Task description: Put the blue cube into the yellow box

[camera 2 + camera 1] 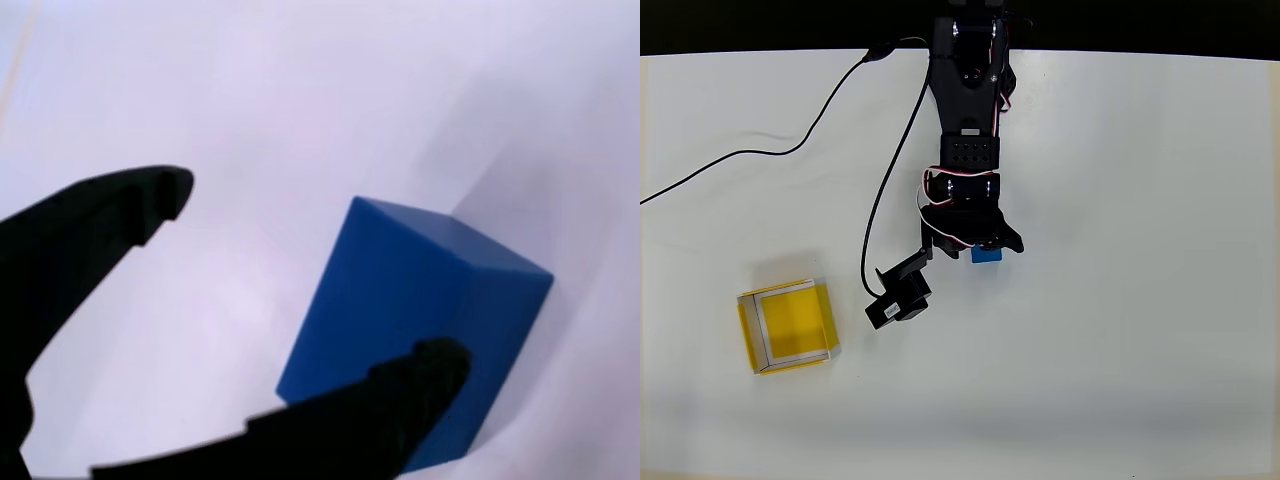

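The blue cube [987, 256] rests on the white table, just below the black arm's wrist in the overhead view. My gripper [975, 249] hangs over it, open. In the wrist view the blue cube [420, 300] stands upright on the table close to the lower black finger [400, 400], which covers its bottom corner. A wide gap separates it from the upper finger [110, 220], and my gripper [305, 278] is open with nothing pinched. The yellow box [786, 325] sits far to the lower left in the overhead view, with nothing inside it.
A black cable [872, 210] runs from the table's far edge down to the wrist camera block [902, 296], which juts out to the left of the gripper. A second cable strand [740, 155] trails off to the left. The table's far edge [1140, 52] is at the top.
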Robot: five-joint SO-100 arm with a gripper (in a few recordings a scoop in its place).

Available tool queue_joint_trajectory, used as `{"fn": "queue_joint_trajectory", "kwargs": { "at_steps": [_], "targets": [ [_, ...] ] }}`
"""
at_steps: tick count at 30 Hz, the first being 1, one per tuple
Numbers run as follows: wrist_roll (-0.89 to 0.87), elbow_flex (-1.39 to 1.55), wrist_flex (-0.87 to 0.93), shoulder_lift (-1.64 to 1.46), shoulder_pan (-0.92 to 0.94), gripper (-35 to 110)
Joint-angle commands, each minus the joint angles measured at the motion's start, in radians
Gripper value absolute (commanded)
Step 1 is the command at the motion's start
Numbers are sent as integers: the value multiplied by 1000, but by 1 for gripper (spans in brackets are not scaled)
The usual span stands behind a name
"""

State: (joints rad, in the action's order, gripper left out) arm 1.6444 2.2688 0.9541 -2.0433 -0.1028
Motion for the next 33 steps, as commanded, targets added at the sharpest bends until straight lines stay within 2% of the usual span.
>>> {"fn": "queue_joint_trajectory", "kwargs": {
  "at_steps": [1,8,21,33],
  "targets": [
    [11,11,-20,-25,-9,48],
    [15,80,-40,2,-9,47],
    [12,147,-196,69,-3,45],
    [-26,153,-255,114,-49,31]
  ]
}}
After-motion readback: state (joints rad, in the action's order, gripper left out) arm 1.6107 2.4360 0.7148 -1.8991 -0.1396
